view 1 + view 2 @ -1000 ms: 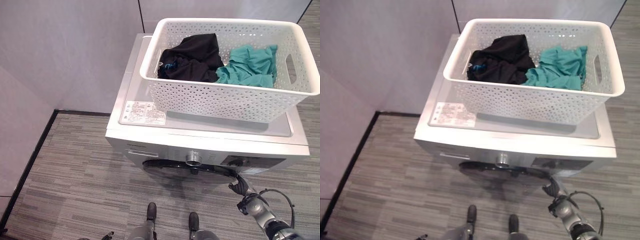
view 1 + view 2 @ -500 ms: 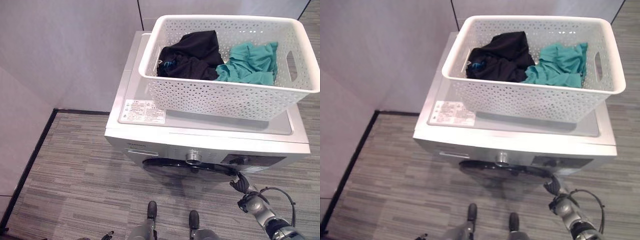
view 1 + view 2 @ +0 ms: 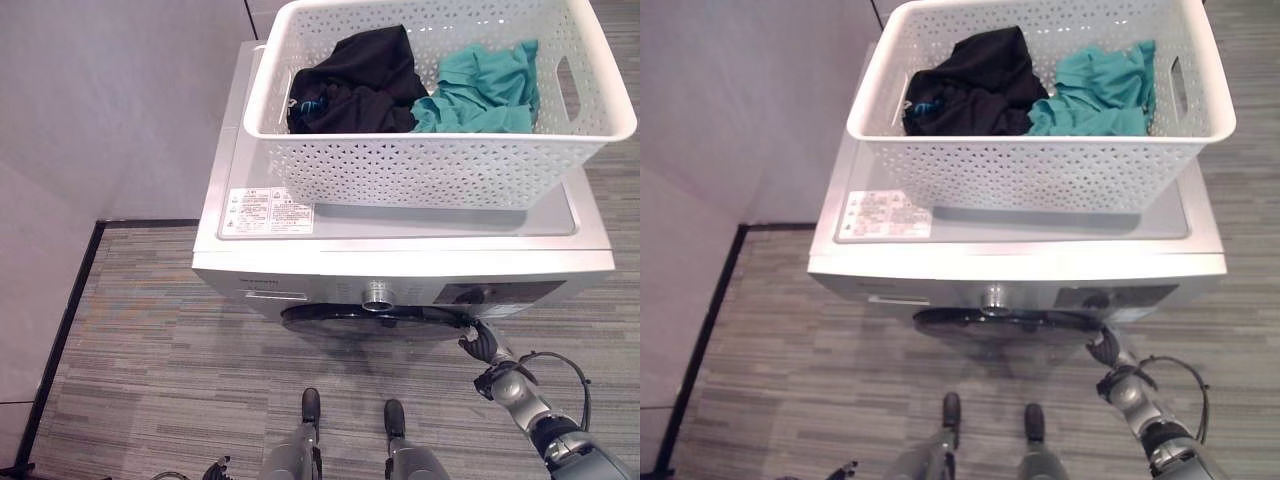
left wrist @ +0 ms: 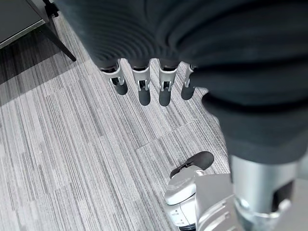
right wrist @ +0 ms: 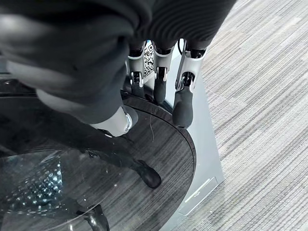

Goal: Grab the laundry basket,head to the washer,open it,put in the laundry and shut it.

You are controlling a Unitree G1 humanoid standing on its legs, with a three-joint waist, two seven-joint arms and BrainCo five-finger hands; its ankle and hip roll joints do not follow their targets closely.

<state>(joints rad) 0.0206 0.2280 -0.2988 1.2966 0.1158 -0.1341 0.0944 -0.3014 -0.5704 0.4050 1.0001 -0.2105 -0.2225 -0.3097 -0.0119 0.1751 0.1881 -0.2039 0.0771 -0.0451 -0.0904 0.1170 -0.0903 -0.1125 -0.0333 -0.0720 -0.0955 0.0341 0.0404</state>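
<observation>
Washer (image 3: 400,262) unchanged, right hand (image 3: 484,346) still at door (image 5: 120,163).

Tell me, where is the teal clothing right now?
The teal garment lies in the right half of the white laundry basket, beside the black garment. The basket sits on top of the washer.

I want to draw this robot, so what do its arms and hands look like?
Silver-grey metal arms. Each hand, the left hand and the right hand, has silver fingers ending in rounded dark tips, plus a separate thumb. A dark ribbed cover wraps the back of the hand and the wrist.
</observation>
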